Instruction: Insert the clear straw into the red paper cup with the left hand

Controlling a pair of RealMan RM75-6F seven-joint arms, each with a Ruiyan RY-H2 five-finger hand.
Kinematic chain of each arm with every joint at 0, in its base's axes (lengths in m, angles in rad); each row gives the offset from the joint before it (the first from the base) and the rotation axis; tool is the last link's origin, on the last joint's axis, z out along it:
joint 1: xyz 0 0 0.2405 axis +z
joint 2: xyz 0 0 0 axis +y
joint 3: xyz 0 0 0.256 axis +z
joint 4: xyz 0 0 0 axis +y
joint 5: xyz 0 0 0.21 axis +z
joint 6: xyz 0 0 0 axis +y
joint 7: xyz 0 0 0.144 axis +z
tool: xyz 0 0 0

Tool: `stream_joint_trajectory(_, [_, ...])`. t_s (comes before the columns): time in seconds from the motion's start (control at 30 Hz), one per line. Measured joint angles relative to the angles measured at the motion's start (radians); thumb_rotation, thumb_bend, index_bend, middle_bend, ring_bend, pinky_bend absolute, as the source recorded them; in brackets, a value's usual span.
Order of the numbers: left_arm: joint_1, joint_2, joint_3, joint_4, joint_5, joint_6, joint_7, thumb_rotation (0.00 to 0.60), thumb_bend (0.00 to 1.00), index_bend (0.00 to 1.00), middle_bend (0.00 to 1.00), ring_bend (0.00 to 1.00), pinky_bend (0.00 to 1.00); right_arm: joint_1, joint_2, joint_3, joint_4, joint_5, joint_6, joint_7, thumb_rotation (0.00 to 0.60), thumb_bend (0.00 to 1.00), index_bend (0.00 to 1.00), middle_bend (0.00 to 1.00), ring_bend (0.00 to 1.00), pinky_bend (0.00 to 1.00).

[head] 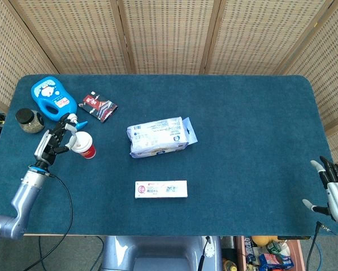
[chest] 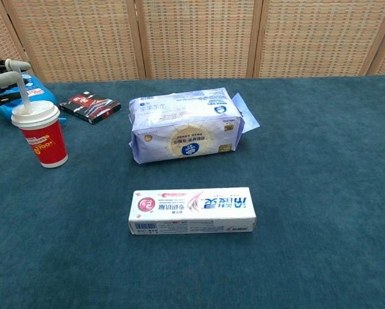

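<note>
My left robot hand (head: 55, 140) sits at the left side of the desk (head: 242, 147), just beside the cup (chest: 42, 135), with its fingers (chest: 6, 78) pinching the top of the straw (chest: 25, 100). The straw stands in the cup's white lid, leaning slightly left; a good length shows above the lid. The cup is red, upright on the desk, lid on. What is inside it cannot be seen.

My right robot hand (head: 336, 192) is at the desk's near right edge, well apart from everything, fingers spread and holding nothing.

Other containers: a blue bottle (head: 49, 97) lies flat behind the cup, near the left rear corner, cap toward the cup. A jar (head: 27, 120) with a dark lid stands at the left edge, beside the bottle; its contents are too small to tell.

A dark packet (chest: 89, 106) lies flat right of the bottle. A wipes pack (chest: 186, 125) lies mid-desk. A toothpaste box (chest: 192, 211) lies closed, nearer the front edge.
</note>
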Motion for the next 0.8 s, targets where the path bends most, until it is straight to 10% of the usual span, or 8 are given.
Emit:
stream_joint_trajectory(0.33, [0.041,0.027,0.012,-0.018,0.035,0.113,0.035,0.6,0.39,0.0,0.0,0.0,0.0,-0.008,0.006,-0.005,-0.011,-0.019,0.021,0.004,0.6,0.0,0.0,0.0,0.0,0.0])
stream_joint_trajectory(0.5, [0.077,0.093,0.021,-0.075,0.062,0.194,0.11,0.6,0.18,0.0,0.0,0.0,0.0,-0.013,0.012,-0.009,-0.019,-0.036,0.037,0.01,0.6,0.0,0.0,0.0,0.0,0.0])
stream_joint_trajectory(0.8, [0.152,0.233,0.064,-0.232,0.093,0.284,0.551,0.6,0.13,0.0,0.0,0.0,0.0,-0.019,0.016,-0.015,-0.031,-0.063,0.062,0.005,0.6,0.0,0.0,0.0,0.0,0.0])
